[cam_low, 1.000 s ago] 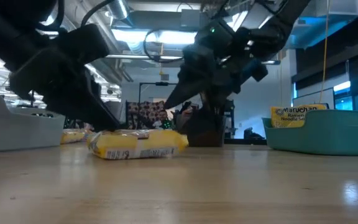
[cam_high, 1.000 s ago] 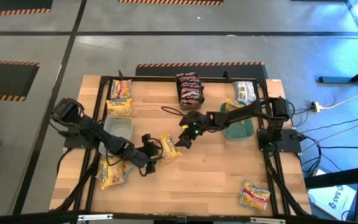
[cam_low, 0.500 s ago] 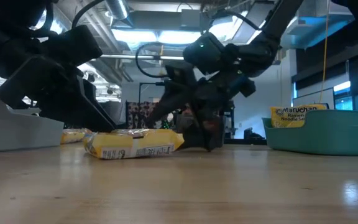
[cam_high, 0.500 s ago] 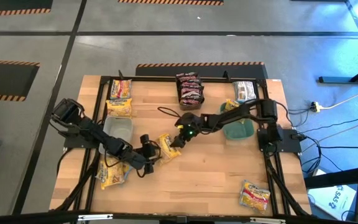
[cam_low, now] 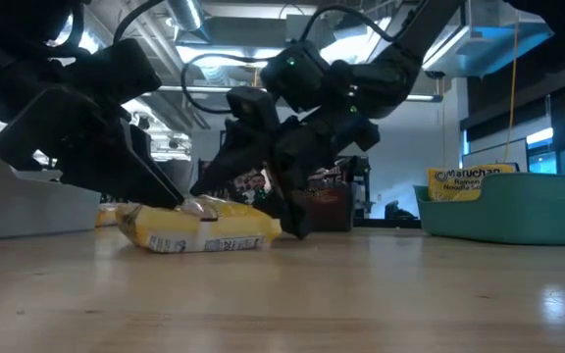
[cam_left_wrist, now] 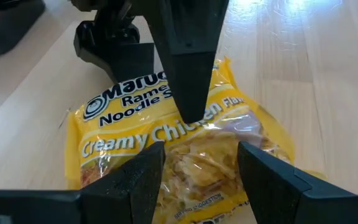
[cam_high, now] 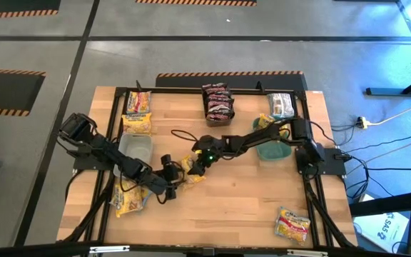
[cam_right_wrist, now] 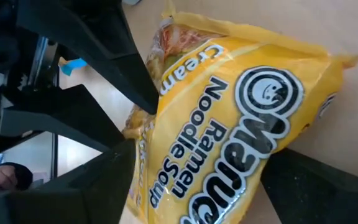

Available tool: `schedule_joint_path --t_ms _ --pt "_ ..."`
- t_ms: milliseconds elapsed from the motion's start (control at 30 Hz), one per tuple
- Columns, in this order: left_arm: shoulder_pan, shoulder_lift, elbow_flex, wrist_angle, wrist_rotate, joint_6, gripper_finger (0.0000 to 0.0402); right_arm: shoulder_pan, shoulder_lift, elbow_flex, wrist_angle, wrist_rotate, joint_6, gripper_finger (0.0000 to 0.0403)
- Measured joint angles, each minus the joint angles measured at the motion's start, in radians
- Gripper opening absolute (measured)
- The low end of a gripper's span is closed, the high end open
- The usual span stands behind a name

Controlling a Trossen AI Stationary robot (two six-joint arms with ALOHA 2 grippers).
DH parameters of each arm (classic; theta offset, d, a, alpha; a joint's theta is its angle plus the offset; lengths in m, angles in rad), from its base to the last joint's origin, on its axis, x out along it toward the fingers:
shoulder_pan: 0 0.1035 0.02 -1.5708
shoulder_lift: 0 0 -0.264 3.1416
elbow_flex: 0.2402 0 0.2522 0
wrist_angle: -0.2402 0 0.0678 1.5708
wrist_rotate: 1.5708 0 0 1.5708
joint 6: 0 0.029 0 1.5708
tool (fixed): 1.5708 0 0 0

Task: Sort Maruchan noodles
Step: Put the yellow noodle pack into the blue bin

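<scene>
A yellow Maruchan packet point(cam_high: 188, 173) lies flat on the wooden table between my two grippers, label up point(cam_left_wrist: 166, 134) point(cam_right_wrist: 229, 118) point(cam_low: 199, 230). My left gripper point(cam_high: 171, 173) point(cam_left_wrist: 201, 149) is open and comes at the packet's left end. My right gripper point(cam_high: 197, 163) point(cam_right_wrist: 197, 162) is open and straddles the packet's right part. Other yellow packets lie at the far left point(cam_high: 138, 121), the near left point(cam_high: 129, 201) and the near right point(cam_high: 292, 225). Dark red packets point(cam_high: 217, 101) and a silver packet point(cam_high: 280, 105) lie by the far edge. My left gripper slants down from the table's left; one open fingertip point(cam_low: 170, 191) meets the top of the packet's left end point(cam_low: 189, 208). The packet stays flat on the table. My right gripper slants down from the table's right. One finger point(cam_left_wrist: 188, 93) lies on the packet's printed top face point(cam_left_wrist: 213, 115); the other point(cam_low: 287, 221) stands at its right end by the table. The packet is unlifted.
A clear grey bin point(cam_high: 135, 150) sits by my left arm. A teal dish point(cam_high: 273, 148) with a yellow packet leaning in it point(cam_high: 266, 123) sits under my right arm. Bare wood shows in the near middle of the table point(cam_high: 234, 207).
My right gripper has moved down and toward the table's left, from beside the packet to over it, one finger now on its top. The packet has slid slightly toward the left gripper.
</scene>
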Motion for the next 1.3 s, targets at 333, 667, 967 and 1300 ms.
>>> schedule_joint_path --t_ms 333,667,967,1300 --pt "-0.004 -0.039 0.038 -0.064 0.006 0.053 0.0202 0.006 0.001 0.0 0.0 0.004 -0.07 0.0172" --pt "-0.046 -0.147 0.067 -0.154 0.048 0.046 0.0202 0.006 0.002 -0.001 0.015 -0.005 -0.148 0.004" --pt "-0.079 -0.196 0.067 -0.172 0.046 0.022 0.0202 0.005 -0.031 -0.003 -0.03 0.015 -0.216 0.0006" --pt "-0.086 -0.197 0.067 -0.144 0.048 0.019 0.0202 0.018 -0.175 -0.004 -0.312 0.185 -0.376 0.0005"
